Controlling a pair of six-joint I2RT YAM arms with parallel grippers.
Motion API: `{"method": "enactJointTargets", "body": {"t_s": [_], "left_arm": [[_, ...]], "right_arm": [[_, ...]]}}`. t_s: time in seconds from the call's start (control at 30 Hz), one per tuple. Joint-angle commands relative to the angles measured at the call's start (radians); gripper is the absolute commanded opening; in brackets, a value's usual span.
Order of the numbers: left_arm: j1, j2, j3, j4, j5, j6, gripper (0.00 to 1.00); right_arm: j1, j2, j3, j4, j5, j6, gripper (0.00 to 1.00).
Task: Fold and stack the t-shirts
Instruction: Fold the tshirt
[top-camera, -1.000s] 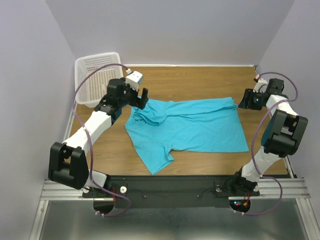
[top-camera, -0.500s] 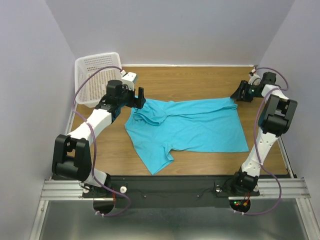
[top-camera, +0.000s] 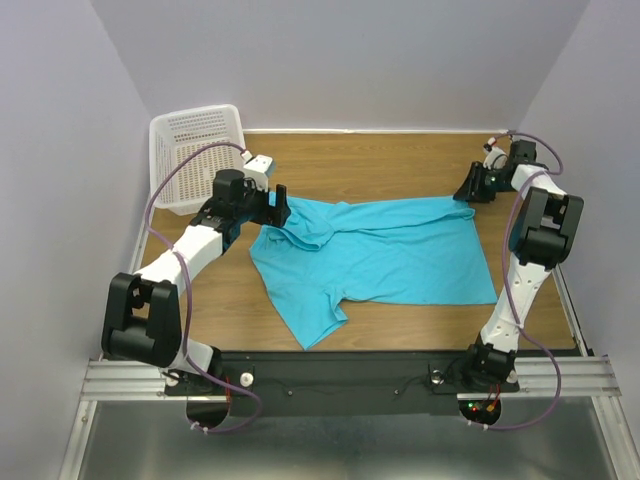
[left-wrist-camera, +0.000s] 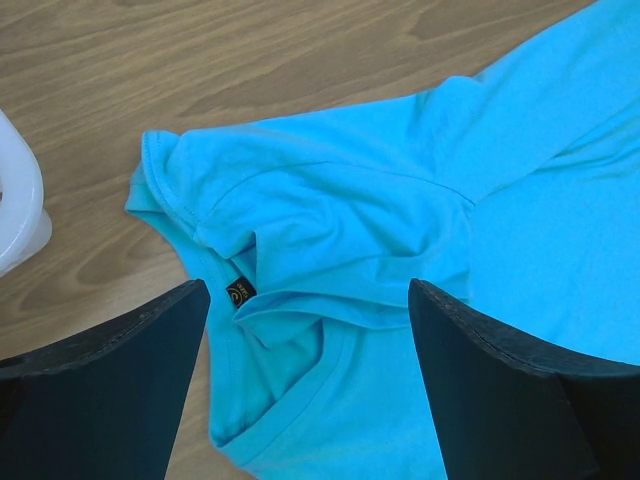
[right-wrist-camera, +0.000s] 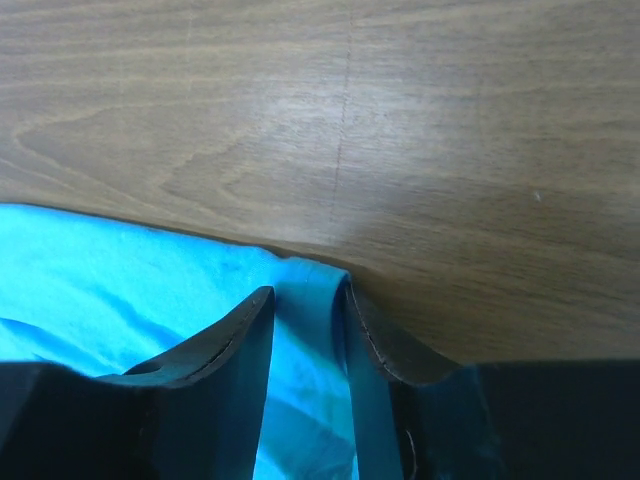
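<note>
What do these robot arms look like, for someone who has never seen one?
The left arm and right arm match: white links between chunky black joints, with a thin purple cable looping alongside each. The left claw and right claw are black, each with two flat, tapered fingers.

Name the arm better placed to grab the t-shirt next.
Right. The right gripper has its fingers straddling the far corner of the t-shirt, cloth lying between them, so it likely only needs to close. The left gripper hangs wide open above the bunched collar, apparently clear of the cloth.
</note>
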Motion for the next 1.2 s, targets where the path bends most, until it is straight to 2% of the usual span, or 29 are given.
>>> {"method": "enactJointTargets", "body": {"t_s": [0.0,0.03,0.2,0.6,0.63,0.67,0.73,0.83,0.93,1.03,1.07,1.1,1.13,1.17], "left_arm": [[0.000,-0.058,-0.008,0.037,0.021,0.001,0.92],[0.000,-0.058,-0.005,0.036,0.023,0.000,0.92],[0.003,-0.062,0.005,0.028,0.023,0.003,0.92],[0.014,-0.027,0.030,0.033,0.045,0.001,0.92],[0.012,-0.024,0.033,0.034,0.047,0.000,0.92],[0.012,-0.016,0.041,0.037,0.047,-0.002,0.92],[0.012,-0.009,0.053,0.039,0.053,-0.002,0.91],[0.012,0.008,0.073,0.040,0.056,-0.002,0.91],[0.012,0.020,0.094,0.040,0.061,-0.003,0.91],[0.012,0.023,0.102,0.046,0.065,-0.007,0.91],[0.012,0.027,0.102,0.053,0.065,-0.010,0.91],[0.014,0.028,0.102,0.056,0.069,-0.010,0.90],[0.012,0.031,0.102,0.057,0.070,-0.014,0.89],[0.014,0.031,0.100,0.060,0.079,-0.016,0.89]], "right_arm": [[-0.006,-0.002,0.017,-0.038,0.034,-0.011,0.36],[-0.006,0.000,0.020,-0.041,0.037,-0.015,0.28],[-0.006,0.019,0.089,-0.046,0.052,-0.021,0.01],[-0.006,0.116,0.336,-0.015,0.169,-0.052,0.01],[-0.006,0.127,0.351,-0.017,0.166,-0.048,0.06],[-0.006,0.131,0.357,-0.015,0.170,-0.054,0.29],[-0.006,0.124,0.359,-0.014,0.207,-0.072,0.52],[-0.008,0.060,0.312,0.012,0.288,-0.097,0.63],[-0.008,-0.022,0.229,0.049,0.313,-0.118,0.64],[-0.008,-0.060,0.173,0.055,0.261,-0.121,0.57],[-0.008,-0.072,0.141,0.057,0.250,-0.123,0.45],[-0.008,-0.074,0.127,0.055,0.234,-0.121,0.40],[-0.008,-0.074,0.112,0.055,0.230,-0.126,0.29],[-0.008,-0.070,0.088,0.057,0.229,-0.126,0.24]]}}
